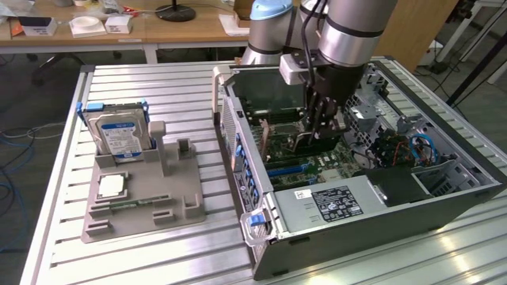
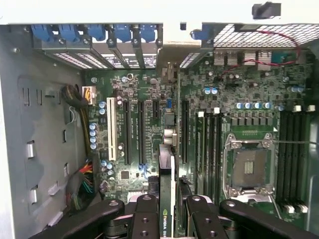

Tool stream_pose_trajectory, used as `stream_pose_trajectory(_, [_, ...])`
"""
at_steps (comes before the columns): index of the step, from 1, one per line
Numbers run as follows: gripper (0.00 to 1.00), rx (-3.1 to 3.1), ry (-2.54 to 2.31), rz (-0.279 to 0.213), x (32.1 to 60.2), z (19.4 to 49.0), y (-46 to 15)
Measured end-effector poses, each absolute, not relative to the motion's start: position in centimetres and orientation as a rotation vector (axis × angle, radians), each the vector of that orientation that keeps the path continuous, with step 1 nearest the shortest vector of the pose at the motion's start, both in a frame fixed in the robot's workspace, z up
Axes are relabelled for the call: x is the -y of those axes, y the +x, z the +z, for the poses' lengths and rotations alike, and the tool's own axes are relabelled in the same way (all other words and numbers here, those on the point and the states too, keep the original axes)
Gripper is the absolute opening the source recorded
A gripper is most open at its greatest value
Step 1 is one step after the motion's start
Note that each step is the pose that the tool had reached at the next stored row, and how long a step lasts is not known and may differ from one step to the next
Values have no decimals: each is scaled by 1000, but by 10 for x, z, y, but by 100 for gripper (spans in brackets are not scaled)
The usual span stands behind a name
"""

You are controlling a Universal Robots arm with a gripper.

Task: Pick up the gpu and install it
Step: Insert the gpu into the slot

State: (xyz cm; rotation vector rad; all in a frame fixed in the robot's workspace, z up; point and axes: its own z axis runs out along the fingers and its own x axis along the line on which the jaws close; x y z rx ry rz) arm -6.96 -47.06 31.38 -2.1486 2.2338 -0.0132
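On the exterior view's left, the grey moulded holder (image 1: 139, 218) is sitting on the slatted metal tabletop (image 1: 135, 83), carrying the silver hard drive with the blue-white label (image 1: 119, 135). Further right, inside the open dark metal computer case (image 1: 357, 237), the black gripper (image 1: 325, 127) is pinching the thin black gpu card (image 2: 166, 194) edge-down over the long black slots (image 2: 141, 132) of the green motherboard (image 2: 234, 79). The pick-up looks done. Seating does not, and whether the card's edge is touching a slot cannot be told.

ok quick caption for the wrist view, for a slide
The gripper holds the gpu edge-on over the expansion slots of the motherboard inside the open computer case.
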Motion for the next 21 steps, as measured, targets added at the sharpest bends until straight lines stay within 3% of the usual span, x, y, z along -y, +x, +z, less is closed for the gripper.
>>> stream_pose_trajectory(21, [26, -2234, -2149, -13, 465, 284, -71])
